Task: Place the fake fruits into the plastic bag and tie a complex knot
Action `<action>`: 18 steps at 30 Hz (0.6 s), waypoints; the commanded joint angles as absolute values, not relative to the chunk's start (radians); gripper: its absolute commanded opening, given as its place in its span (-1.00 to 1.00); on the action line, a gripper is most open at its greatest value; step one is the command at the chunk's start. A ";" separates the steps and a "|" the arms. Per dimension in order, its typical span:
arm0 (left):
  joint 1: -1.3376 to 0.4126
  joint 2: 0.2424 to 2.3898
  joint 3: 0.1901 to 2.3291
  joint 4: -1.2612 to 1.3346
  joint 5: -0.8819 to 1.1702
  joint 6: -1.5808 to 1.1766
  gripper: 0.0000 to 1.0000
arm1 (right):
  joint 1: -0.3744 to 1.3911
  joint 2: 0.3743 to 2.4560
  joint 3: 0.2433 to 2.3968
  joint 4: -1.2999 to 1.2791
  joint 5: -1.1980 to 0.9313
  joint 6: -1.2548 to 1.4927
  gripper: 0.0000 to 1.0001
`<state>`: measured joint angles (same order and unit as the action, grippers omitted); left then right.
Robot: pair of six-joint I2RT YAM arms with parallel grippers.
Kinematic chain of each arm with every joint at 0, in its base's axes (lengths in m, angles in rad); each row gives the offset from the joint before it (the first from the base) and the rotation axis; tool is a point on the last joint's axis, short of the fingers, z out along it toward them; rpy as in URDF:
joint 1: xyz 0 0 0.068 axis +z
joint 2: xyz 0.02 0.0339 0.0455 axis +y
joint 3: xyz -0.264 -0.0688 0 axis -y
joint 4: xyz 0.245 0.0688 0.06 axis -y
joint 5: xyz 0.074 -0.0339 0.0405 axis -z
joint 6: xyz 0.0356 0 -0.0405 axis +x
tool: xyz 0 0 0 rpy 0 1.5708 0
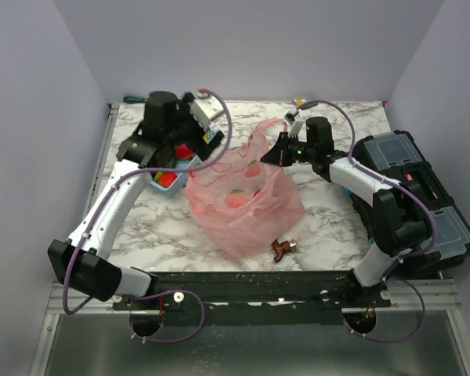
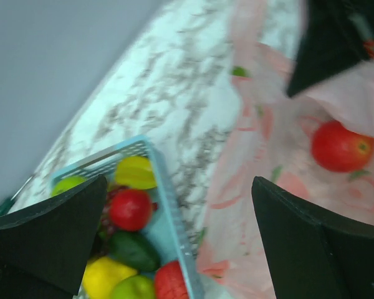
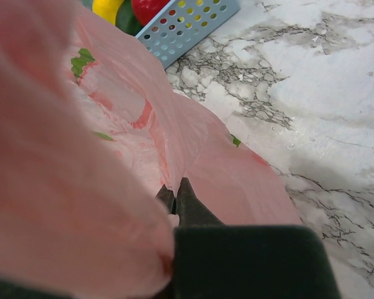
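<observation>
Nearest the arm bases, a small brown knobbed piece point(image 1: 281, 248) lies on the white grey-veined marble tabletop point(image 1: 329, 227), at 5 o'clock from the bag and just clear of it. The thin, crinkly, translucent pink plastic bag point(image 1: 243, 205) is slumped at the middle of the table, its upper edge lifted toward 1 o'clock. There the right gripper point(image 3: 174, 197) has its two black fingers pressed together, pinching a fold of the pink film; the film fills most of the right wrist view.

At 10 o'clock from the bag stands the light-blue lattice plastic basket point(image 2: 157, 163), just beside the film. In it are the glossy plastic fruits: a red round one point(image 2: 131, 209), a yellow ridged one point(image 2: 136, 172), a dark green one point(image 2: 134, 250), a yellow lemon-shaped one point(image 2: 105, 275) and a red bumpy one point(image 2: 172, 281). The left gripper point(image 2: 179, 185) hangs over the basket's bag-side wall with its jaws spread wide and nothing between them. One more red round fruit point(image 2: 341, 146) lies in the bag's open mouth, below the right gripper's dark fingers.

At 3 o'clock sits a black plastic toolbox with clear lid panels point(image 1: 411, 188). At the far 11 o'clock corner a green-handled tool point(image 1: 131, 99) lies by the wall.
</observation>
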<state>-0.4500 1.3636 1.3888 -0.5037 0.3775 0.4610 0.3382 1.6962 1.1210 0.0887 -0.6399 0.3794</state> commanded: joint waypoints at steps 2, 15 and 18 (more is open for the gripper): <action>-0.221 1.508 1.575 -0.548 0.320 0.255 0.98 | 0.333 1.707 1.129 0.103 -0.629 0.381 -0.99; -0.025 1.910 1.934 -0.603 0.298 0.222 0.95 | 0.333 1.704 1.126 0.073 -0.635 0.370 -0.99; -0.025 1.979 1.984 -0.605 0.298 0.238 0.95 | 0.333 1.707 1.126 0.070 -0.635 0.368 -0.99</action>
<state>-0.0193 1.9182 1.8938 -0.5888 0.3019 0.2192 0.3382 1.6962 1.1210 0.0822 -0.6380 0.3832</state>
